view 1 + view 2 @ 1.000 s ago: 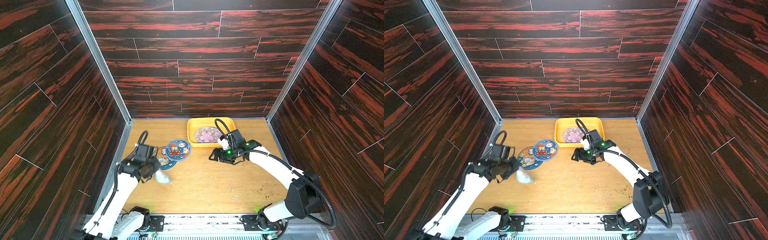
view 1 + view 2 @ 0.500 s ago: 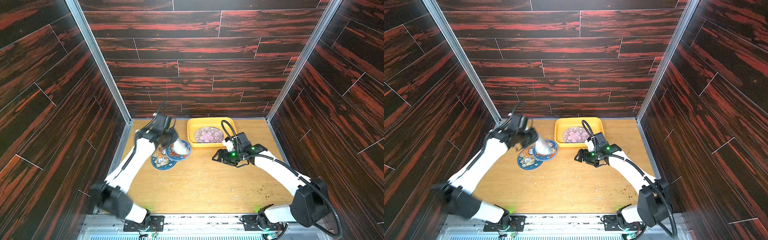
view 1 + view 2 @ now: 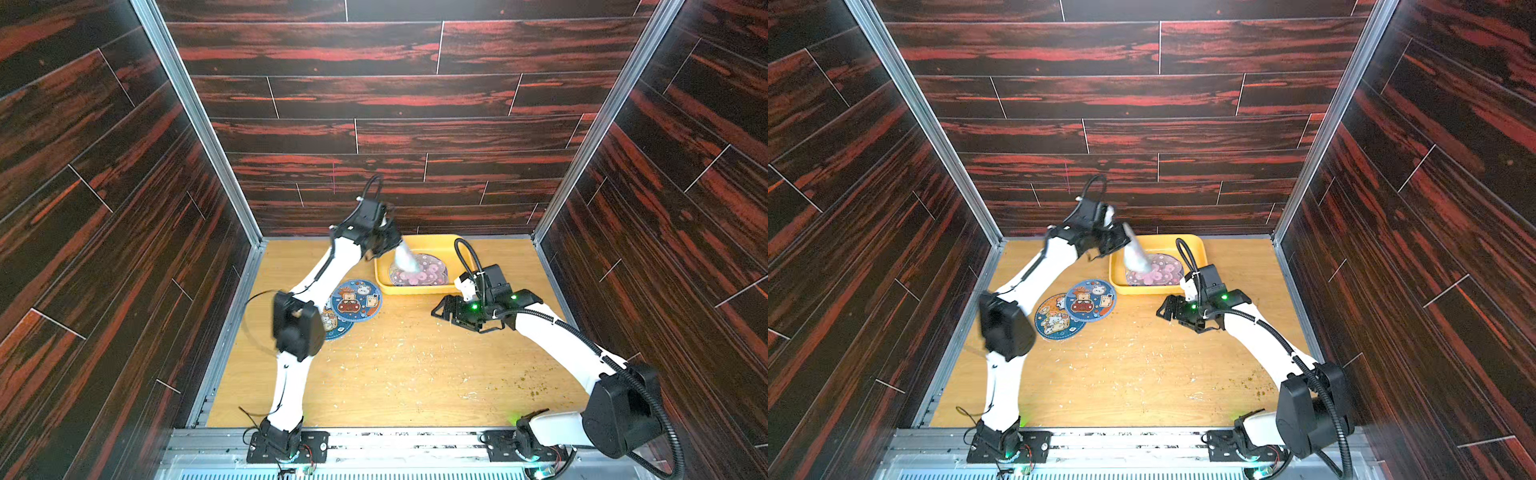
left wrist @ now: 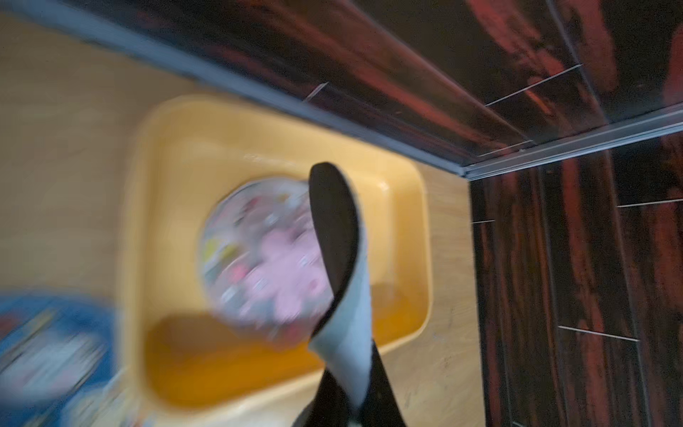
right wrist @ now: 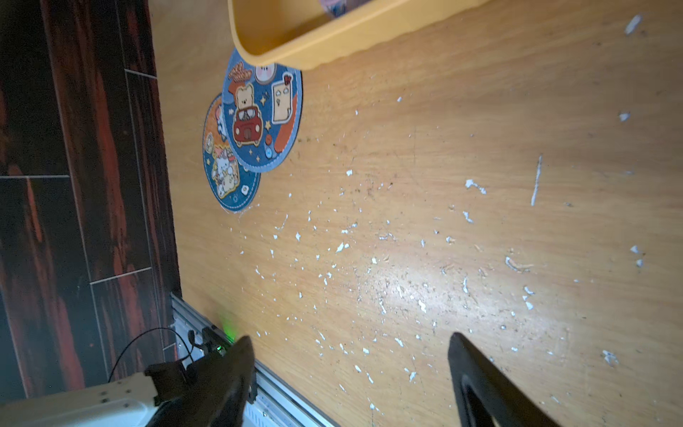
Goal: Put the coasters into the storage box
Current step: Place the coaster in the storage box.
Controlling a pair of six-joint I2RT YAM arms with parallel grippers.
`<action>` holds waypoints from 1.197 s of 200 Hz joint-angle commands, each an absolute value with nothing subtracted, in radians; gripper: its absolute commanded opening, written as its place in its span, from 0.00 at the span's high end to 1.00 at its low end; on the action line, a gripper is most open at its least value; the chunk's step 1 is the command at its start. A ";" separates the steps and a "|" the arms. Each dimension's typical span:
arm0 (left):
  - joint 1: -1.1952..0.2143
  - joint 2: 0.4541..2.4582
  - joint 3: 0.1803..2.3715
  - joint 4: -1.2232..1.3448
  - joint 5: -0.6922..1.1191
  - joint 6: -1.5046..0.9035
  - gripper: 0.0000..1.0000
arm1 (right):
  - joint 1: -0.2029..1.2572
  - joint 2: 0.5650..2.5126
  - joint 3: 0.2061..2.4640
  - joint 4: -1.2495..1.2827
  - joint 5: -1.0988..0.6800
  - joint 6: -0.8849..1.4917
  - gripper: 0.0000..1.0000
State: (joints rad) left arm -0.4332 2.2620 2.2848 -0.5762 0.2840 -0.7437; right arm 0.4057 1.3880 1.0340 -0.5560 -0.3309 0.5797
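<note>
Roughly past halfway, I'd say: table (image 3: 415, 374) has two blue coasters (image 3: 357, 300) left to move, storage box (image 3: 419, 289) by the back wall already holds a stack (image 3: 422, 272)
Left gripper (image 3: 390, 245) clamped on a grey coaster (image 4: 347, 258), hanging edge-down over the stack in the box; right gripper (image 5: 350, 336) wide open and empty over bare table, just beside the box's front wall, well apart from the blue pair
</note>
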 commanded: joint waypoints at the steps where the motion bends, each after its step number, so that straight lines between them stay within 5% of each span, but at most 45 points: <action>1: -0.440 2.359 2.451 -0.543 0.347 -0.727 1.00 | 0.395 1.359 1.011 -0.553 -0.341 0.588 0.17; 104: -0.446 2.534 2.441 -0.642 0.252 -0.666 1.00 | 0.384 1.376 1.024 -0.556 -0.341 0.588 0.16; 167: -0.446 2.428 2.355 -0.720 0.126 -0.617 0.49 | 0.384 1.379 1.026 -0.551 -0.341 0.590 0.16; 239: -0.445 2.219 2.139 -0.686 0.108 -0.568 0.27 | 0.385 1.390 1.038 -0.552 -0.372 0.585 0.16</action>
State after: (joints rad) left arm -0.4435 2.3646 2.2112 -0.6956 0.1345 -0.6048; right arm 0.3874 1.3876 1.0199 -0.5518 -0.3325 0.5846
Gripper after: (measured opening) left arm 0.717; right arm 0.837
